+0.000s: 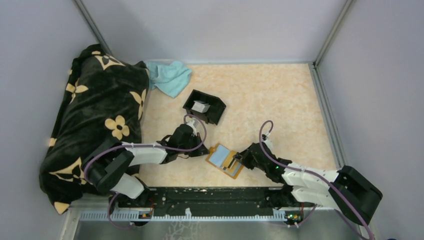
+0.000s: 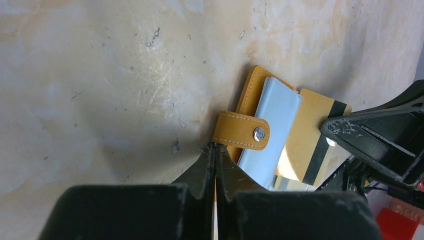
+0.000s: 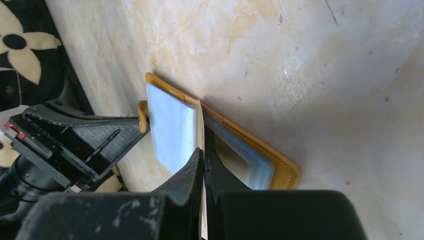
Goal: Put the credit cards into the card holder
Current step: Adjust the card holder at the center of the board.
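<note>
**Card insertion under way.** The wallet (image 1: 224, 159) lies open on the bench (image 1: 280, 100) between the two arms. The right pincer (image 3: 202, 152) is clenched on a tan card (image 2: 312, 125) with a dark stripe, held over the clear pockets (image 2: 272, 120). The left pincer (image 2: 215, 150) is clenched at the wallet's edge, just beside the snap tab (image 2: 242, 131); whether it pinches the cover cannot be told. More pale cards (image 1: 201, 106) lie in the black tray (image 1: 219, 109), well apart from the wallet. The next move likely calls for sliding the card's edge into a pocket mouth while the wallet is steadied, then releasing.
</note>
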Robot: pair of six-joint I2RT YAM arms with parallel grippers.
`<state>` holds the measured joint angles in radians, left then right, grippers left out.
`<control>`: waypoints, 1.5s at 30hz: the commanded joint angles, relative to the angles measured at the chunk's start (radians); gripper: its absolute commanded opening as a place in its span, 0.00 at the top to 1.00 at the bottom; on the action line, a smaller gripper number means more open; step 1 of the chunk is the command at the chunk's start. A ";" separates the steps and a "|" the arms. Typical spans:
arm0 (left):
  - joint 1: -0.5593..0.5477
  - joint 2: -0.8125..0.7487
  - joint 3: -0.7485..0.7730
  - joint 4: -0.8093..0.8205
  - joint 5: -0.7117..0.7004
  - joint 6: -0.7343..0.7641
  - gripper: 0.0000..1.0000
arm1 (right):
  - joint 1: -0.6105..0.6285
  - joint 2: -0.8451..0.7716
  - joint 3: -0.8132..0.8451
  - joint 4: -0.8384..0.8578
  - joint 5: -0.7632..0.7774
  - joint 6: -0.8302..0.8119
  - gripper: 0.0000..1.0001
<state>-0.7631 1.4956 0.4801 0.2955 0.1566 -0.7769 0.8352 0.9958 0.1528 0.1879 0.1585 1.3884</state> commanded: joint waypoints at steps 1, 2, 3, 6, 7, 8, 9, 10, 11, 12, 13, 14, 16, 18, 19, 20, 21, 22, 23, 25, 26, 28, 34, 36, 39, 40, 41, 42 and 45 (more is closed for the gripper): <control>-0.016 -0.001 -0.051 -0.089 -0.032 -0.012 1.00 | 0.013 0.045 0.050 0.029 -0.001 -0.042 1.00; -0.016 -0.004 -0.060 -0.085 -0.031 -0.016 1.00 | 0.012 0.055 0.061 0.030 -0.003 -0.057 1.00; -0.018 -0.008 -0.068 -0.082 -0.030 -0.021 1.00 | 0.010 0.064 0.073 0.030 -0.006 -0.074 1.00; -0.018 -0.026 -0.098 -0.071 -0.030 -0.040 1.00 | -0.014 0.100 0.111 0.035 -0.030 -0.129 1.00; -0.017 -0.034 -0.109 -0.070 -0.033 -0.046 1.00 | -0.024 0.113 0.124 0.038 -0.040 -0.150 1.00; -0.017 -0.045 -0.118 -0.072 -0.036 -0.056 1.00 | -0.036 0.126 0.135 0.040 -0.052 -0.169 1.00; -0.019 -0.057 -0.126 -0.073 -0.042 -0.064 1.00 | -0.049 0.141 0.147 0.049 -0.066 -0.188 1.00; -0.019 -0.070 -0.136 -0.075 -0.048 -0.072 1.00 | -0.066 0.156 0.158 0.059 -0.087 -0.206 1.00; -0.019 -0.083 -0.146 -0.077 -0.055 -0.082 1.00 | -0.081 0.174 0.168 0.066 -0.105 -0.223 1.00; -0.019 -0.095 -0.155 -0.076 -0.062 -0.093 1.00 | -0.091 0.192 0.181 0.069 -0.118 -0.243 1.00; -0.020 -0.107 -0.165 -0.076 -0.068 -0.102 1.00 | -0.102 0.209 0.192 0.073 -0.131 -0.262 1.00; -0.020 -0.116 -0.175 -0.076 -0.073 -0.113 1.00 | -0.110 0.228 0.205 0.084 -0.145 -0.280 1.00; -0.021 -0.136 -0.192 -0.075 -0.084 -0.134 1.00 | -0.131 0.271 0.239 0.098 -0.182 -0.315 1.00; -0.025 -0.152 -0.206 -0.076 -0.096 -0.156 1.00 | -0.147 0.315 0.273 0.104 -0.206 -0.362 1.00; -0.029 -0.160 -0.211 -0.075 -0.104 -0.168 1.00 | -0.153 0.338 0.293 0.104 -0.215 -0.373 1.00; -0.032 -0.168 -0.218 -0.072 -0.110 -0.180 1.00 | -0.158 0.358 0.316 0.099 -0.224 -0.397 1.00; -0.035 -0.174 -0.222 -0.067 -0.116 -0.190 1.00 | -0.164 0.382 0.335 0.095 -0.232 -0.415 1.00; -0.038 -0.178 -0.225 -0.063 -0.121 -0.199 1.00 | -0.172 0.408 0.355 0.092 -0.243 -0.430 1.00; -0.041 -0.180 -0.228 -0.062 -0.126 -0.207 1.00 | -0.180 0.425 0.371 0.092 -0.256 -0.443 1.00; -0.047 -0.180 -0.229 -0.062 -0.136 -0.219 1.00 | -0.192 0.461 0.404 0.091 -0.279 -0.471 1.00; -0.049 -0.179 -0.229 -0.063 -0.140 -0.224 1.00 | -0.196 0.477 0.421 0.089 -0.288 -0.486 1.00; -0.053 -0.180 -0.229 -0.066 -0.150 -0.236 1.00 | -0.200 0.505 0.454 0.081 -0.302 -0.515 1.00; -0.062 -0.197 -0.240 -0.072 -0.193 -0.272 1.00 | -0.205 0.487 0.519 -0.024 -0.297 -0.618 1.00; -0.063 -0.195 -0.240 -0.072 -0.202 -0.276 1.00 | -0.208 0.453 0.519 -0.046 -0.294 -0.638 1.00; -0.065 -0.183 -0.233 -0.073 -0.204 -0.280 1.00 | -0.209 0.402 0.514 -0.070 -0.289 -0.658 1.00; -0.065 -0.176 -0.230 -0.073 -0.207 -0.279 1.00 | -0.211 0.389 0.511 -0.074 -0.290 -0.660 1.00; -0.065 -0.171 -0.229 -0.073 -0.206 -0.280 1.00 | -0.213 0.381 0.507 -0.074 -0.296 -0.663 1.00; -0.066 -0.167 -0.229 -0.071 -0.205 -0.282 1.00 | -0.216 0.374 0.505 -0.076 -0.304 -0.666 1.00; -0.067 -0.157 -0.227 -0.071 -0.204 -0.285 1.00 | -0.219 0.359 0.490 -0.070 -0.331 -0.666 1.00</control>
<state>-0.8249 1.2991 0.2760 0.3351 0.0025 -1.0714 0.6289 1.3998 0.6350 0.1051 -0.1387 0.7540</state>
